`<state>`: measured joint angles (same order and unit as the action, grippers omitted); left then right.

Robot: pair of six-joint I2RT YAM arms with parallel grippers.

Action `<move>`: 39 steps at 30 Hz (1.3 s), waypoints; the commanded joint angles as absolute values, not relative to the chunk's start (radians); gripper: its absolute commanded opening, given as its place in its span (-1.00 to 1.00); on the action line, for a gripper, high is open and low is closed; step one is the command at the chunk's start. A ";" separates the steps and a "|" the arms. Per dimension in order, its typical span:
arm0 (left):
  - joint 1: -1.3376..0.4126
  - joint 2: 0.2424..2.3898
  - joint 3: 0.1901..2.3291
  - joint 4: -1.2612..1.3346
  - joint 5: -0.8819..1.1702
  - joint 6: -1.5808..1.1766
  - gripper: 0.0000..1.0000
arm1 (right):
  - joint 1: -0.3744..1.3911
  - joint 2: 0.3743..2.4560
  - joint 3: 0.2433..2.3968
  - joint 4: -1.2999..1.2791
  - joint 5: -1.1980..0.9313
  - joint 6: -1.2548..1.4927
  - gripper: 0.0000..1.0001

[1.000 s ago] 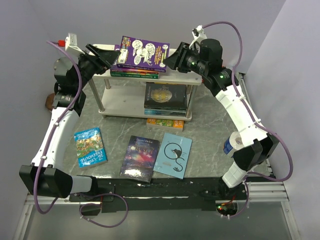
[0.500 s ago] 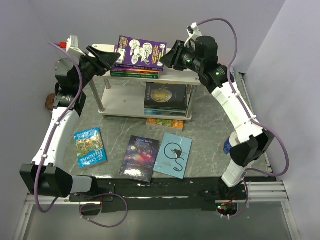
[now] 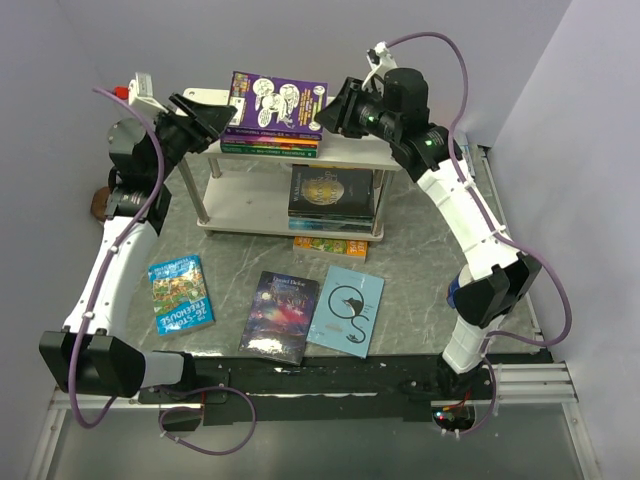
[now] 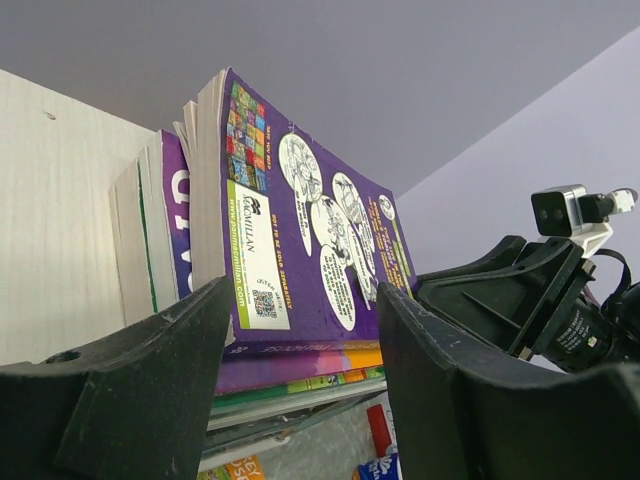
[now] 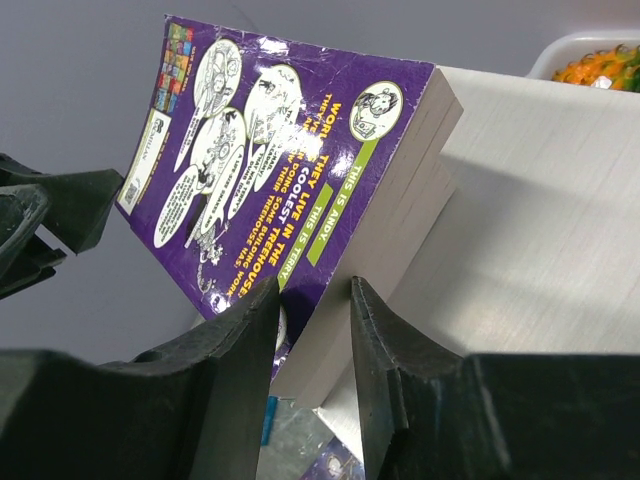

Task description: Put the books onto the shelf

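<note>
A purple book with white cartoons (image 3: 277, 102) tops a stack of books (image 3: 270, 143) on the shelf's pale wood top board (image 3: 355, 152). My right gripper (image 3: 335, 112) is shut on its right edge, with one finger (image 5: 235, 330) on the cover and the other under the pages. The book (image 5: 285, 160) tilts up off the board (image 5: 540, 220). My left gripper (image 3: 218, 112) is open at the book's left end, and the book (image 4: 300, 230) stands between its wide fingers (image 4: 150, 380). A dark book with a round gold emblem lies on other books on the white lower board. On the table lie a blue cartoon book (image 3: 181, 290), a starry one (image 3: 281, 315) and a light blue one (image 3: 346, 310).
A colourful book (image 3: 338, 246) lies flat at the shelf's front foot. A white-and-blue tape roll (image 3: 455, 291) is mostly hidden behind my right arm's elbow. A brown object (image 3: 98, 203) sits at the table's left edge. Walls close in at the back and right.
My right gripper has moved left and slightly up with the purple book, its jaws narrowing. The book has slid left toward the left gripper, which has barely moved.
</note>
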<state>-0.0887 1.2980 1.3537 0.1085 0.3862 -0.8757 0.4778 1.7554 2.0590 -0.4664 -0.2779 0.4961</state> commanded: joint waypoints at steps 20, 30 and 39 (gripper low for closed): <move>-0.098 1.216 1.318 0.109 0.393 -0.857 0.34 | 0.529 1.756 2.098 -0.448 -0.296 0.489 -0.18; -0.069 1.201 1.370 0.034 0.304 -0.813 0.61 | 0.511 1.740 2.103 -0.477 -0.258 0.482 -0.08; -0.052 1.184 1.444 -0.067 0.170 -0.793 0.77 | 0.474 1.583 1.990 -0.442 -0.134 0.472 0.48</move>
<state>-0.0586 1.2251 1.3937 -0.0353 0.2546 -0.8131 0.4885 1.7275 2.0369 -0.4946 -0.2184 0.4889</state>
